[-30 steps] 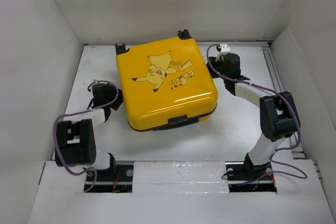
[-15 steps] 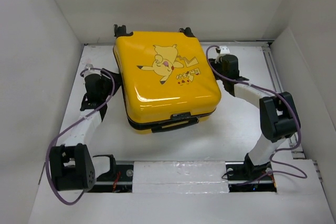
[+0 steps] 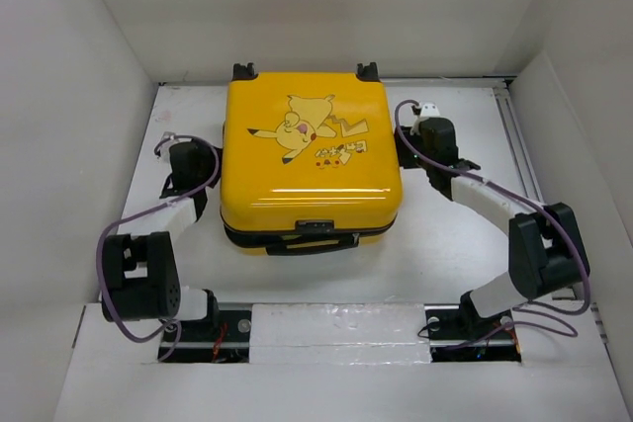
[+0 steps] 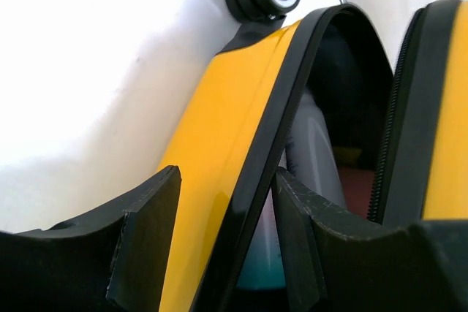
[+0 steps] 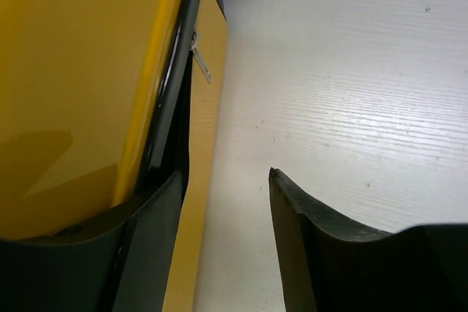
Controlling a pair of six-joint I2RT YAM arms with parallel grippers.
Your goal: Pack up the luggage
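Note:
The yellow luggage (image 3: 312,160) with the Pikachu print lies flat mid-table, its lid down but a gap open along its left side. My left gripper (image 3: 205,167) is at that left side. In the left wrist view it (image 4: 225,202) is half open around the rim of a yellow shell (image 4: 212,151), with one finger outside and one inside the gap. A pale bottle (image 4: 314,151) shows inside. My right gripper (image 3: 404,145) is at the right side. In the right wrist view it (image 5: 223,188) is open, with one finger against the luggage (image 5: 80,71).
The luggage's black handle (image 3: 312,239) faces the arm bases and its wheels (image 3: 244,71) point to the back wall. White walls enclose the white table (image 3: 455,234) on three sides. A metal rail (image 3: 519,135) runs along the right edge. A zipper pull (image 5: 201,60) hangs on the right side.
The luggage has turned clockwise and now sits square to the table, with the handle facing the bases. My left arm swung with it. My right gripper stayed at the right side.

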